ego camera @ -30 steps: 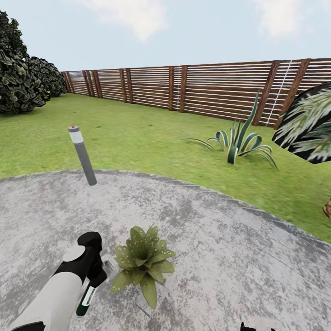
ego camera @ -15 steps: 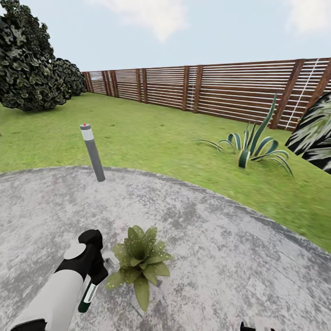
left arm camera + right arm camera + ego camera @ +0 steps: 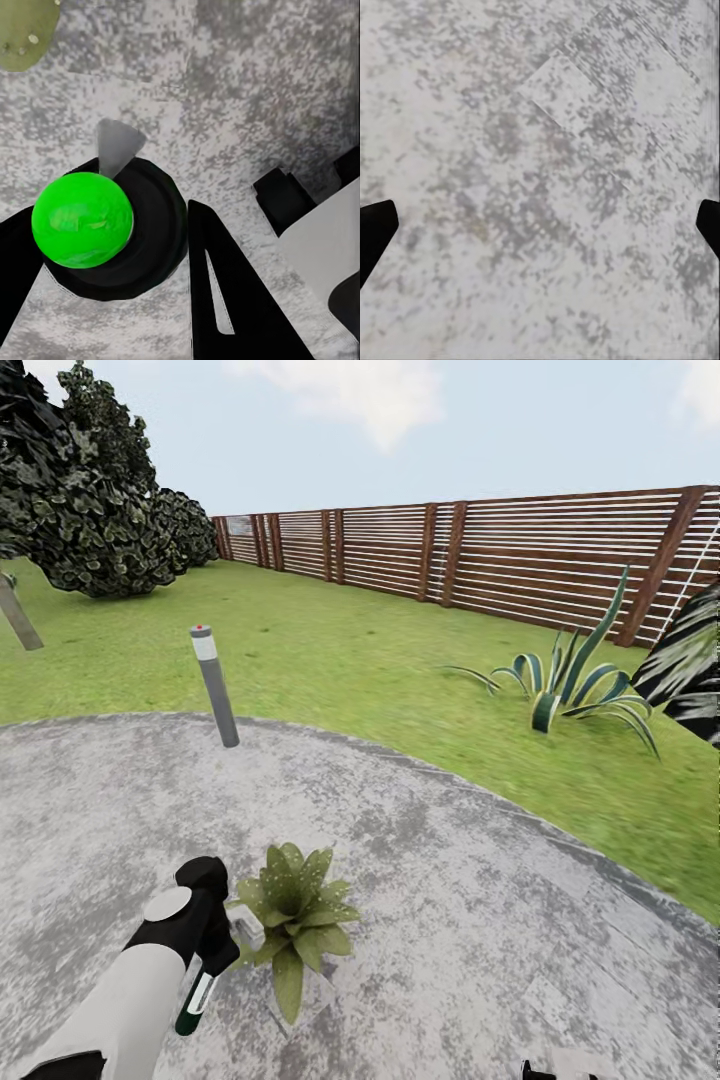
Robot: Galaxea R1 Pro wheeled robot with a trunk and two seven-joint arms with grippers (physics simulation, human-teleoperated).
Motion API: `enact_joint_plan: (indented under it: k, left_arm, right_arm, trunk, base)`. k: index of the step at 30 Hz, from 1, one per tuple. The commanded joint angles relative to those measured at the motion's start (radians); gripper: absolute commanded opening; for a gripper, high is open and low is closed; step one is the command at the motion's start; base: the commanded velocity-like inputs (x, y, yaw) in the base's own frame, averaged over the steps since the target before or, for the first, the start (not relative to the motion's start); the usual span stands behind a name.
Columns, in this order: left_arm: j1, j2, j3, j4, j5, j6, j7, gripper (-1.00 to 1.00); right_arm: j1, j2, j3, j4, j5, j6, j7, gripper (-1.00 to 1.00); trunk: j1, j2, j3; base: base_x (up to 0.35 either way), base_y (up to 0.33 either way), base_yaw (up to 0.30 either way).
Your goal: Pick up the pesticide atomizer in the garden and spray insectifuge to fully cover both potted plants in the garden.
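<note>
One potted plant [image 3: 292, 922], a low rosette of speckled green leaves, sits on the round grey patio [image 3: 480, 900] of the garden. Beside it, my left gripper [image 3: 208, 952] is shut on the pesticide atomizer [image 3: 197, 998], a dark green bottle with a white label whose pale nozzle [image 3: 246, 926] points toward the leaves. In the left wrist view the atomizer [image 3: 84, 219] shows a bright green cap on a black body between my black fingers [image 3: 225, 300], and a leaf [image 3: 26, 30] lies just ahead. My right gripper [image 3: 540, 225] hangs open over bare patio stone.
A grey bollard light [image 3: 215, 686] stands at the patio's far edge. Beyond it, a striped spiky plant [image 3: 565, 685] grows on the lawn [image 3: 340, 660]. A slatted wooden fence [image 3: 500, 560] runs behind, with dark trees [image 3: 80, 510] at the far left.
The whole head view has shifted right, so the camera has turned left. The plant sits a little closer to my left gripper, which still holds the atomizer.
</note>
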Motion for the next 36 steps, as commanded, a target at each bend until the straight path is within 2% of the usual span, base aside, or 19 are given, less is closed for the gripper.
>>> enact_joint_plan:
  k: [1,10,23,36]
  left_arm:
    - [-0.001,-0.003,0.005,-0.001,-0.010,0.010,-0.009,-1.00]
    - [-0.001,-0.003,0.001,-0.001,-0.010,0.012,-0.009,-1.00]
    - [-0.001,-0.002,0.000,-0.001,-0.010,0.012,-0.009,-1.00]
    - [-0.001,0.007,0.000,-0.001,-0.010,0.012,-0.011,-1.00]
  right_arm:
    - [-0.001,0.000,-0.007,0.002,0.010,-0.004,-0.003,1.00]
    - [-0.001,0.000,-0.007,0.002,0.010,-0.004,-0.003,1.00]
    - [-0.001,0.000,-0.007,0.002,0.010,-0.004,-0.003,1.00]
    - [-0.001,0.000,-0.007,0.002,0.010,-0.004,-0.003,1.00]
  trunk:
    - [0.000,0.000,-0.001]
    - [0.000,0.000,-0.001]
    - [0.000,0.000,-0.001]
    - [0.000,0.000,-0.001]
  base:
    - [-0.002,-0.287,0.002]
    - [0.000,-0.288,0.035]
    - [0.011,-0.287,0.268]
    - [0.204,-0.174,0.277]
